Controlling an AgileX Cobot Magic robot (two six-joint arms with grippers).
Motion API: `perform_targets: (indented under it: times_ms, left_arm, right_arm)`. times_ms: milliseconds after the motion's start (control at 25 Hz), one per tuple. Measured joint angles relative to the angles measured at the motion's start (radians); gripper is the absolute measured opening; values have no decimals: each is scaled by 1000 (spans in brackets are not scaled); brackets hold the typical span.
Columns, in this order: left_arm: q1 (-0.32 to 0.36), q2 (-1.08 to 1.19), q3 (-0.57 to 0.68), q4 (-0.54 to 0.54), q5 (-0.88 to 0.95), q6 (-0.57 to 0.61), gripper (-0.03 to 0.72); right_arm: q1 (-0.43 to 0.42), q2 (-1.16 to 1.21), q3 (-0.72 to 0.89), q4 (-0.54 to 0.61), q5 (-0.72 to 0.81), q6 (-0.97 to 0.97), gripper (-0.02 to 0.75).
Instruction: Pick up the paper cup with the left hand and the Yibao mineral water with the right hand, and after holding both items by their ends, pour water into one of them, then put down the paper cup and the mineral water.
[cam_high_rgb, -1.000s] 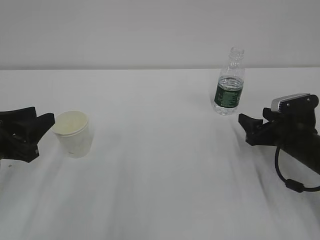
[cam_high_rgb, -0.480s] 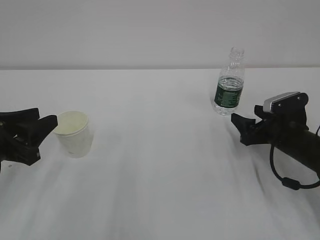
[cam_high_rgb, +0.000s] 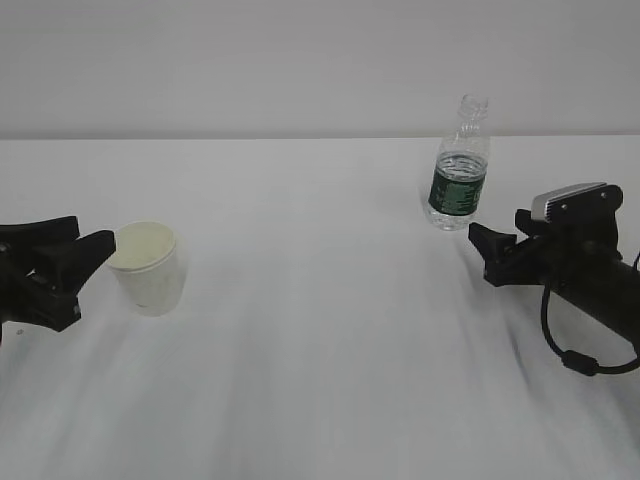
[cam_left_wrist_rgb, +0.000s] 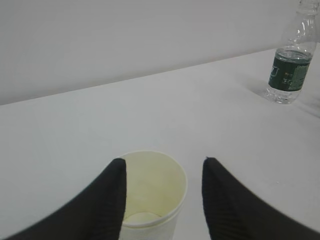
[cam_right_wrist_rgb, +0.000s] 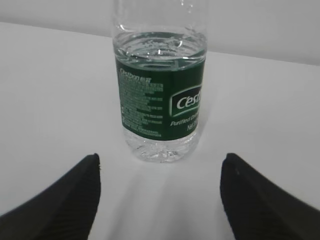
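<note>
Upright on the white counter (cam_high_rgb: 320, 330), the paper cup (cam_high_rgb: 148, 267) stands near the left edge, its long axis vertical, its rolled rim and cream inside facing up. The left tool (cam_high_rgb: 88, 250) sits just beside it toward that edge, tips level with the rim; in the left wrist view the cup (cam_left_wrist_rgb: 150, 192) sits between the two black fingers (cam_left_wrist_rgb: 112, 190), which are spread to either side of it, and whether they touch its wall cannot be told. Nothing is lifted.

Toward the far right of the counter the Yibao mineral water (cam_high_rgb: 461, 165) also stands upright, uncapped mouth up, green label band around its lower body with the water line just above it. The right tool (cam_high_rgb: 484, 245) lies just beside its base, toward the near right, released and wide; the right wrist view shows the bottle (cam_right_wrist_rgb: 160, 85) ahead of the spread fingers (cam_right_wrist_rgb: 75, 192), apart from them.

Compared with a second ago, the right tool has come closer to the bottle; cup, bottle and left tool are about where they were.
</note>
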Motion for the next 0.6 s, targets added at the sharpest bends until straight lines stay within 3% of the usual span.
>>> perform_targets:
  times_ms: [200,400,600]
  left_arm:
    - [0,0,0,0,0,0,349]
    - [0,0,0,0,0,0,342]
    - [0,0,0,0,0,0,341]
  right_arm:
    - [0,0,0,-23,0,28,566]
    - [0,1,0,-29,0,56,670]
    - [0,1,0,-34,0,58,689]
